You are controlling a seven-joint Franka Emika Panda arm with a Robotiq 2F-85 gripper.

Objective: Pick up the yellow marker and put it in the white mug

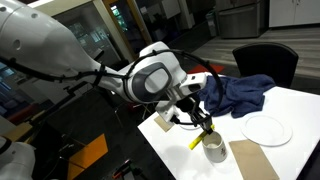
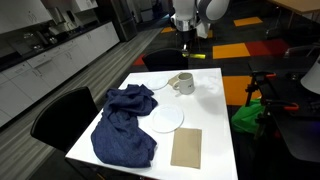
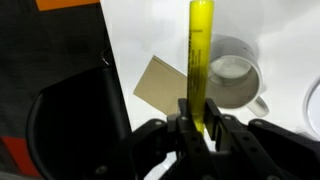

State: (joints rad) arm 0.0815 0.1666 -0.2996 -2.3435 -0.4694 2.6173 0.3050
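Over the bench [image 1: 292, 104], yellow marker [image 3: 199, 60]: clamped at its near end in the gripper. In the wrist view its body runs toward 12 o'clock. In an exterior view the marker [image 1: 197, 140] slants down toward 7 o'clock, outside the mug. Its lower tip is clear of the bench.
Gripper [image 3: 200, 122]: narrowed onto the yellow marker, with one finger on each side of it. In an exterior view the gripper [image 1: 203, 122] hangs well above the bench.
White mug [image 3: 232, 80]: upright on the bench, mouth up, at 1 o'clock of the gripper in the wrist view, with its handle toward 4 o'clock. In an exterior view the mug [image 1: 214, 148] is just beside the marker's lower end, at 3 o'clock.
Tan square [image 3: 160, 85]: flat on the bench, at 10 o'clock of the gripper.
White plate [image 2: 165, 118]: at 7 o'clock of the mug, near it.
Blue cloth [image 2: 125, 125]: crumpled, at 9 o'clock of the plate and close to its edge.
Brown sheet [image 2: 186, 147]: flat, at 5 o'clock of the plate.
Black chair [image 2: 55, 115]: at the bench's edge, beside the cloth.
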